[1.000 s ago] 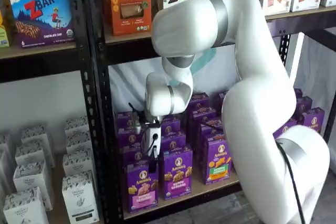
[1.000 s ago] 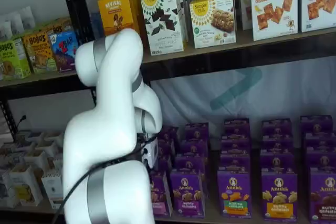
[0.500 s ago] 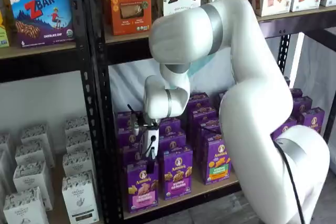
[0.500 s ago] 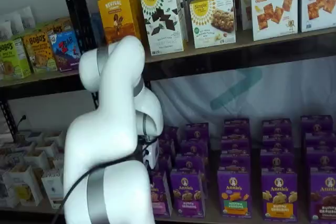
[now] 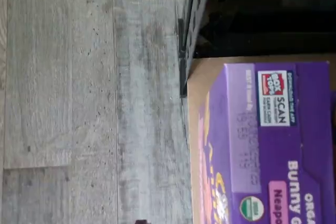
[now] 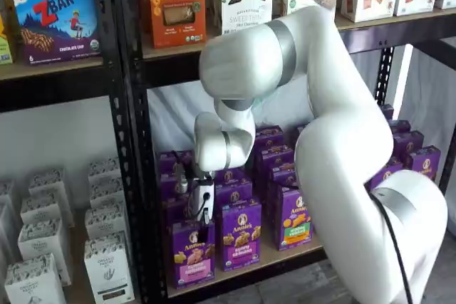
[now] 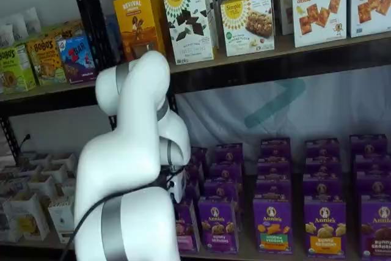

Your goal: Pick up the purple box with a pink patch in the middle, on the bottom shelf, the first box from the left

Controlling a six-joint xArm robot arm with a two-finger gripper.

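The purple box [image 6: 193,253] stands upright at the lower centre of a shelf view, at the front edge of the bottom shelf [image 6: 281,255], with a like purple carton [image 6: 241,235] just beside it on its right. A black upright [image 6: 140,176] stands close on its left. The fingers [image 6: 200,231] hang just above the box top; whether they are parted or closed, I cannot tell. The wrist view shows the box top [image 5: 273,145] near the board's edge, with grey floor [image 5: 89,98] beyond.
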